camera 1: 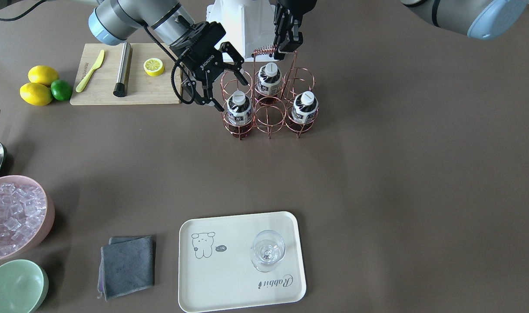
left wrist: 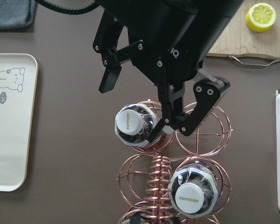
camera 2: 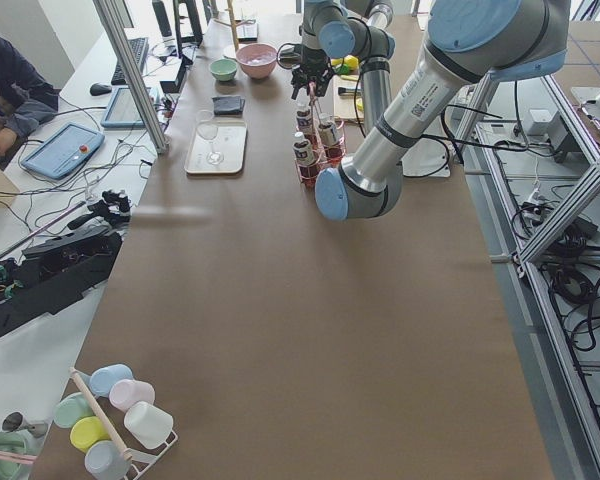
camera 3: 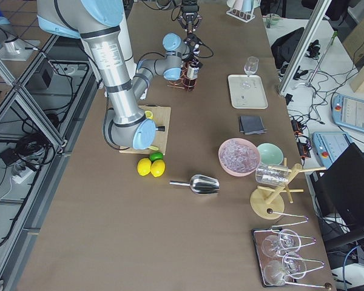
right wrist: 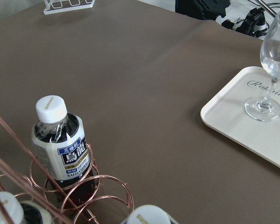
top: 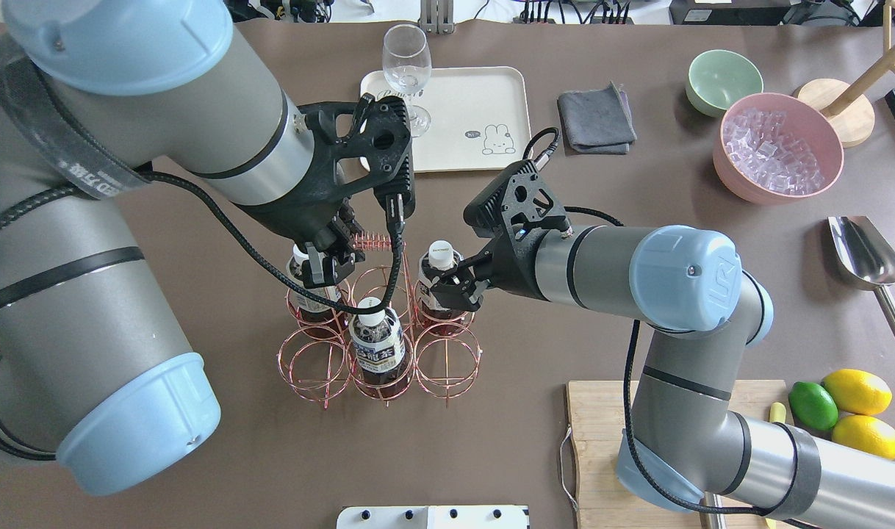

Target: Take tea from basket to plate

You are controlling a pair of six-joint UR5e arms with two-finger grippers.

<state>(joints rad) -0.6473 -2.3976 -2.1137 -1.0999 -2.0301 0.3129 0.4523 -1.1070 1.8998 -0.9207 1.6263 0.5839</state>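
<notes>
Three tea bottles stand in the copper wire basket [camera 1: 269,118]. My right gripper [camera 1: 230,92] is open, its fingers on either side of the white cap of the tea [camera 1: 239,108] in the cell on my right. The left wrist view shows this tea [left wrist: 130,123] between the black fingers [left wrist: 106,84]. My left gripper [camera 1: 284,48] is shut on the basket's coiled wire handle [camera 1: 264,50]. The other two bottles [camera 1: 268,80] [camera 1: 305,106] stay in their cells. The cream plate [camera 1: 229,278] lies across the table, away from the basket.
A stemmed glass [camera 1: 268,250] stands on the plate. A grey cloth [camera 1: 127,266], a green bowl [camera 1: 14,287] and a pink bowl of ice [camera 1: 17,217] lie beside it. A cutting board [camera 1: 104,93] with a lemon half is near the right arm.
</notes>
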